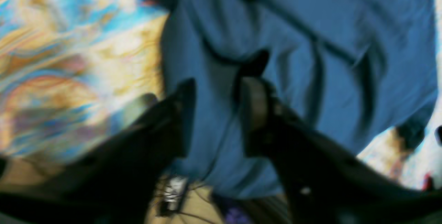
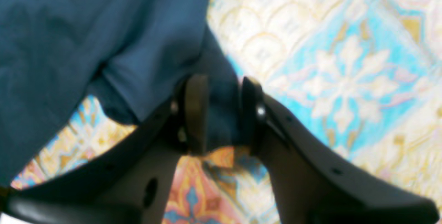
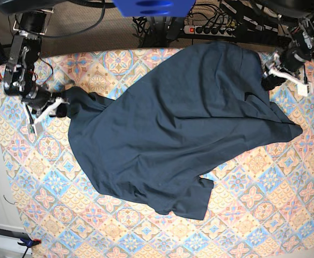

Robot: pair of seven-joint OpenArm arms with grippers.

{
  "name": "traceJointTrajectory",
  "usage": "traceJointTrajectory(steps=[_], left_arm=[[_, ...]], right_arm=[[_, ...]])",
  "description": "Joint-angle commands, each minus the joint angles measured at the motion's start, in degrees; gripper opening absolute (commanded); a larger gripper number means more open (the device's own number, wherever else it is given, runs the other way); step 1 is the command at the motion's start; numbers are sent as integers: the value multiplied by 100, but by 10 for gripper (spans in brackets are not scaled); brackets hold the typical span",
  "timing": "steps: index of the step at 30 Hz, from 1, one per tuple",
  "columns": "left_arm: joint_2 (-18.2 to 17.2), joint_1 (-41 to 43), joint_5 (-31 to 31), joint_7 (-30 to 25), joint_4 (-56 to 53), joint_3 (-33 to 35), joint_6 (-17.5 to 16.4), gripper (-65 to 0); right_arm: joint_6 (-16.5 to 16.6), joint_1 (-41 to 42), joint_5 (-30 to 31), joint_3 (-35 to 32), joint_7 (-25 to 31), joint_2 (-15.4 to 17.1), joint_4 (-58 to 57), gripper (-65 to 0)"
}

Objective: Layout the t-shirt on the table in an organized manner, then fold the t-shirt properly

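One t-shirt (image 3: 173,129) is seen spread slantwise over the table (image 3: 264,215), wrinkled, with one corner drawn out toward each arm. The table's far edge is reached by the shirt's top; a pointed corner is stretched toward the table's right side, and a blunt flap is laid toward the near edge. Bare patterned cloth is left all along the near side of the shirt, with the widest open stretch at the near right corner; a narrower strip is left along the left edge.

Two grippers are counted. The right gripper (image 3: 60,107) is held at the shirt's left corner; in its wrist view its jaws are seen parted, with a fold of shirt (image 2: 103,37) lying between the fingers (image 2: 197,113); whether the cloth is pinched cannot be told. The left gripper (image 3: 269,80) is held at the shirt's far right corner; in its blurred wrist view the jaws are seen apart above the shirt (image 1: 310,61), with fabric showing in the gap.

Beyond the table's far edge one power strip (image 3: 221,29) and tangled cables are seen. No writing or label can be read.
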Motion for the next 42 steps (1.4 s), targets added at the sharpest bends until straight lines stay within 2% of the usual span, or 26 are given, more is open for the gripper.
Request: traceJointTrajectory(steps=[1, 3, 11, 16, 19, 20, 21, 23, 24, 25, 36, 39, 42], left_arm=[[-4, -161, -17, 34, -89, -33, -3, -386], [146, -433, 27, 166, -405, 28, -3, -354], [190, -723, 10, 140, -695, 899, -3, -349], [295, -908, 71, 140, -836, 951, 6, -352], [313, -1207, 335, 140, -1407, 960, 6, -358], [313, -1303, 423, 140, -1636, 960, 6, -374], [295, -1427, 511, 140, -1821, 951, 6, -419], [260, -1541, 599, 17, -1970, 916, -12, -565], [207, -1541, 607, -133, -1961, 907, -3, -643], [93, -1550, 607, -229, -1961, 863, 6, -650], [-689, -1805, 590, -273, -1970, -508, -3, -650], [-839, -2016, 599, -291, -2005, -570, -12, -650], [-979, -2244, 625, -300, -2014, -570, -3, -650]], right_arm=[[26, 111, 65, 27, 119, 103, 107, -484], [26, 119, 65, 27, 119, 103, 107, -484], [26, 137, 65, 53, 119, 103, 107, -482], [26, 137, 65, 45, 119, 103, 107, -482], [26, 137, 65, 36, 119, 103, 107, -482], [26, 137, 65, 36, 119, 103, 107, -482], [26, 137, 65, 36, 110, 103, 116, -484], [26, 137, 65, 36, 110, 103, 116, -484], [26, 137, 65, 53, 110, 103, 116, -484], [26, 137, 65, 53, 110, 103, 116, -484], [26, 137, 74, 9, 84, 103, 116, -484], [26, 137, 92, -35, 75, 94, 116, -483], [26, 137, 101, -377, 84, 94, 151, -482]])
